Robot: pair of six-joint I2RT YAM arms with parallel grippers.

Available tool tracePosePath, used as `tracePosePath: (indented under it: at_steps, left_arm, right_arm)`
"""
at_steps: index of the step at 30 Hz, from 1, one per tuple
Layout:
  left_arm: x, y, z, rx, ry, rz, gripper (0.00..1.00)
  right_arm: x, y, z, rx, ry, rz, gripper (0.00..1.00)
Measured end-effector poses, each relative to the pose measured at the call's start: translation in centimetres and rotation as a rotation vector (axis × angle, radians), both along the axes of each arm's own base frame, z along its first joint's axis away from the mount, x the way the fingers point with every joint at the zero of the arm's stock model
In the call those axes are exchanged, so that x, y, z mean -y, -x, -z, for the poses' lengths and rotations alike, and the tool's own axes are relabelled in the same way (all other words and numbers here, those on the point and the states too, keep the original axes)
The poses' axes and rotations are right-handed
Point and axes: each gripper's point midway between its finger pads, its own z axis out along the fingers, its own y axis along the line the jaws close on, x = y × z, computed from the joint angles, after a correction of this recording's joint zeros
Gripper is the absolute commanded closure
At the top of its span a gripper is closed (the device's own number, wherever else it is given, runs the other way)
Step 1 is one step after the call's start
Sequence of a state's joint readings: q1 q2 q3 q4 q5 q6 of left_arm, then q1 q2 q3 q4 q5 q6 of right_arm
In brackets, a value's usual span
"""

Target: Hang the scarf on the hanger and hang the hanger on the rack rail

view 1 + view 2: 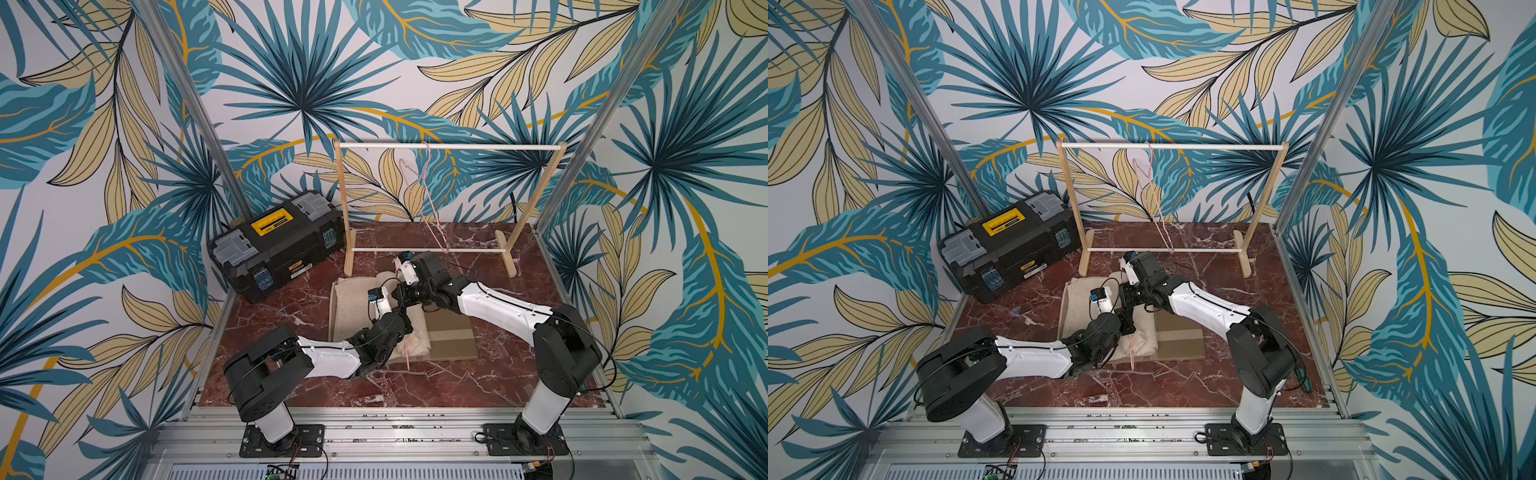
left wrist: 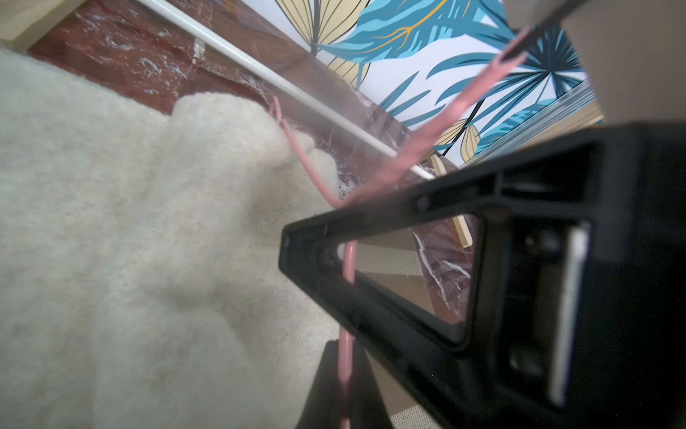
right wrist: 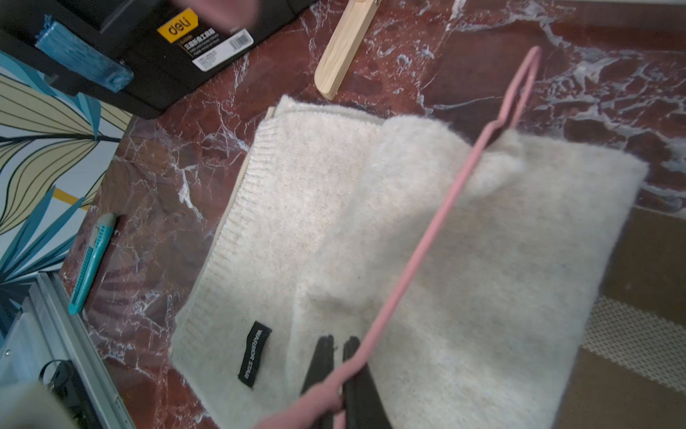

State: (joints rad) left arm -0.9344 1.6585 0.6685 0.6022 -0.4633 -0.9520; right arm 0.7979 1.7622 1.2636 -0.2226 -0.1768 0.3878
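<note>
Scarf (image 1: 351,309): cream knit, folded flat at the middle of the table (image 1: 415,386), right edge meeting a cardboard sheet (image 1: 451,336); black label (image 3: 256,354) faces up.
Hanger (image 3: 425,245): pink wire, slanting across the scarf, held by both arms.
Left gripper (image 2: 308,293): closed on the hanger wire.
Right gripper (image 3: 337,343): closed at the hanger's bend, fingertips nearly meeting.
Surroundings: wooden rack (image 1: 449,146) stands just behind the scarf, with a second hanger (image 1: 426,166) hooked on its top bar. Toolbox (image 1: 274,241) sits by the rack's left end. Utility knife (image 3: 92,260) lies on the table, apart from the scarf.
Obstruction: the rack's lower rail runs close behind both wrists.
Hidden: in both top views the wrists cover the fingers and most of the held hanger. The nearest wire is blurred in the left wrist view.
Arm pose: both arms low, reaching inward, wrists meeting over the scarf; left forearm crosses its front edge.
</note>
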Motion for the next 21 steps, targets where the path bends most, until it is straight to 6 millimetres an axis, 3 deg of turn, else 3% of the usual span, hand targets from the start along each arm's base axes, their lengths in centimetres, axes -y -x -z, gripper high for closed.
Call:
tracePosePath:
  at_steps: [1,3,4,10,12,16,18,21]
  left_arm:
    - [0.0,-0.1,-0.1,0.004,-0.001,-0.001,0.97]
    - [-0.2,0.1,-0.2,0.008,-0.012,0.006,0.65]
    - [-0.4,0.3,-0.2,0.007,-0.021,0.01,0.54]
    - [-2.8,2.7,-3.9,0.001,-0.01,0.087,0.2]
    - [-4.1,2.9,-4.7,-0.025,0.0,0.094,0.18]
    - [-6.9,0.1,-5.7,-0.096,0.109,0.012,0.2]
    - [-7.2,-1.2,-3.9,-0.183,0.166,-0.008,0.22]
    - [-6.2,-1.4,1.3,-0.366,0.225,0.0,0.24]
  right_arm:
    - [-0.1,0.0,-0.1,0.008,0.002,0.006,1.0]
    - [0.0,-0.1,-0.1,0.019,0.011,0.014,1.0]
    - [0.1,-0.2,-0.2,0.035,0.019,0.021,1.0]
    - [1.3,-1.2,-0.9,0.08,0.003,0.068,1.0]
    - [1.8,-1.3,-1.3,0.095,-0.016,0.078,1.0]
    - [3.2,-0.7,0.1,0.07,0.004,0.078,1.0]
    - [3.3,-0.9,0.0,0.076,0.002,0.077,1.0]
    - [3.4,-1.0,-0.4,0.091,-0.002,0.071,1.0]
